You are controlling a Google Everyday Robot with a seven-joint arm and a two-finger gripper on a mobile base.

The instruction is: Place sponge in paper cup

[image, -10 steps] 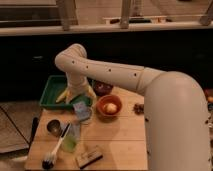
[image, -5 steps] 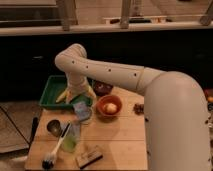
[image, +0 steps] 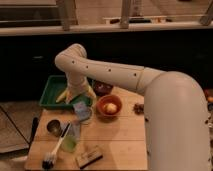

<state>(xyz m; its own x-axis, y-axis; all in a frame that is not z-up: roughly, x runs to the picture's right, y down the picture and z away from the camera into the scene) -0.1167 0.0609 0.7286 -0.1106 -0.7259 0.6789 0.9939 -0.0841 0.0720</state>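
Observation:
My gripper (image: 78, 98) hangs at the end of the white arm over the left part of the wooden table (image: 117, 142), its yellowish fingers (image: 63, 95) spread wide and open. Directly under it is the light-blue sponge (image: 80, 109), tilted and apart from the fingers. The sponge rests at the mouth of the short white paper cup (image: 86, 119), of which only part of the rim and wall shows beneath it. I cannot tell how deep the sponge sits in the cup.
A green tray (image: 51, 93) lies behind the gripper. An orange bowl (image: 109, 107) and a dark bowl (image: 102, 88) stand to the right. Nearer the front are a dark metal cup (image: 53, 127), a greenish tumbler (image: 71, 141), a long-handled brush (image: 54, 151) and a wooden block brush (image: 89, 156).

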